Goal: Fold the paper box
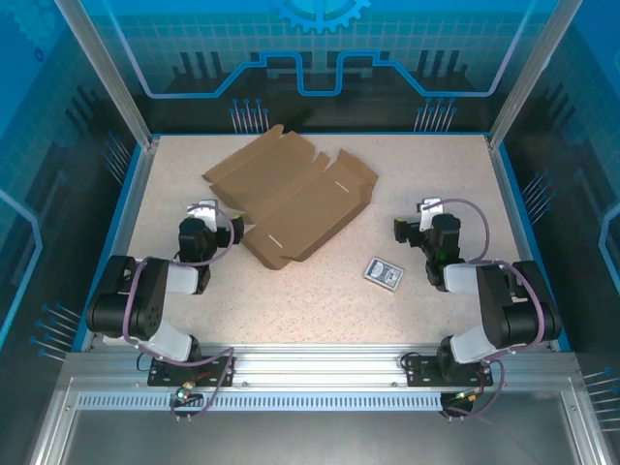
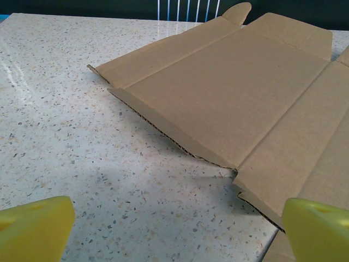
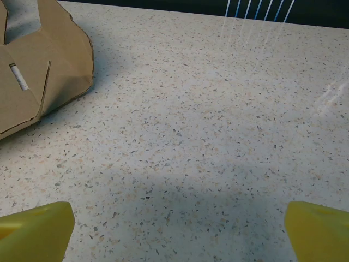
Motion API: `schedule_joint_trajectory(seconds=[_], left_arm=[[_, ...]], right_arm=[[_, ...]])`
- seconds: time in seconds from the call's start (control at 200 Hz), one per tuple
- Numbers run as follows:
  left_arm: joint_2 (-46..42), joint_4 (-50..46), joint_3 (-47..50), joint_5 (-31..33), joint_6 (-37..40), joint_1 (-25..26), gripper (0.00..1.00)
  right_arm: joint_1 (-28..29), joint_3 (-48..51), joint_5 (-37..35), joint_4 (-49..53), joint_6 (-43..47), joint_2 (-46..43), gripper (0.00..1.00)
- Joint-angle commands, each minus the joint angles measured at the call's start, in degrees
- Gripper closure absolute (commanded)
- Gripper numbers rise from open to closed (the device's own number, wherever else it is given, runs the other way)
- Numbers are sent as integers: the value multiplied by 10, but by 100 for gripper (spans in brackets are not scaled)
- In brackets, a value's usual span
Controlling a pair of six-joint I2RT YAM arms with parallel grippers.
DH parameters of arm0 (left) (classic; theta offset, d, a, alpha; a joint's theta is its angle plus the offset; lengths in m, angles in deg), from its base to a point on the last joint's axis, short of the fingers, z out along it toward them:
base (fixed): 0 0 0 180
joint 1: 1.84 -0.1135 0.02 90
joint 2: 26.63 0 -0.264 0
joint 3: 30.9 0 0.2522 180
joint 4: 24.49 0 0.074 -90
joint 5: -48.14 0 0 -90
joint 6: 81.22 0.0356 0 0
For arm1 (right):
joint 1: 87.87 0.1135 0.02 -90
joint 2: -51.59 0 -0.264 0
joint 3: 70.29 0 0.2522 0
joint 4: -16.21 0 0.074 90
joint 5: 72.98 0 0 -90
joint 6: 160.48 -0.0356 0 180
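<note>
Your flat, unfolded brown cardboard paper box [image 1: 291, 199] lies near the far edge of the speckled beige stone-look table [image 1: 320, 310], inside translucent blue walls [image 1: 58, 145]. Your left gripper [image 2: 177, 226] and right gripper [image 3: 177, 229] gape wide, holding nothing.

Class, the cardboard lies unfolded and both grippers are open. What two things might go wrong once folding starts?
1. The paper box lies loose on the smooth table; a push from the left gripper may slide it rather than crease it.
2. The patterned card lies near the right gripper; that arm might sweep it.
</note>
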Motion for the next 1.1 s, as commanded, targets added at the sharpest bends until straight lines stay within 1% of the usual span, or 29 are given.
schedule_joint_trajectory(seconds=[0.0, 0.996, 1.096], left_arm=[[-3, 3, -9, -11, 7, 2, 1], [-3, 0, -10, -14, 4, -1, 1], [-5, 12, -5, -1, 1, -1, 1]], right_arm=[[-1, -6, 3, -23, 6, 4, 0], [-1, -7, 5, -22, 5, 4, 0], [-2, -6, 6, -22, 5, 4, 0]])
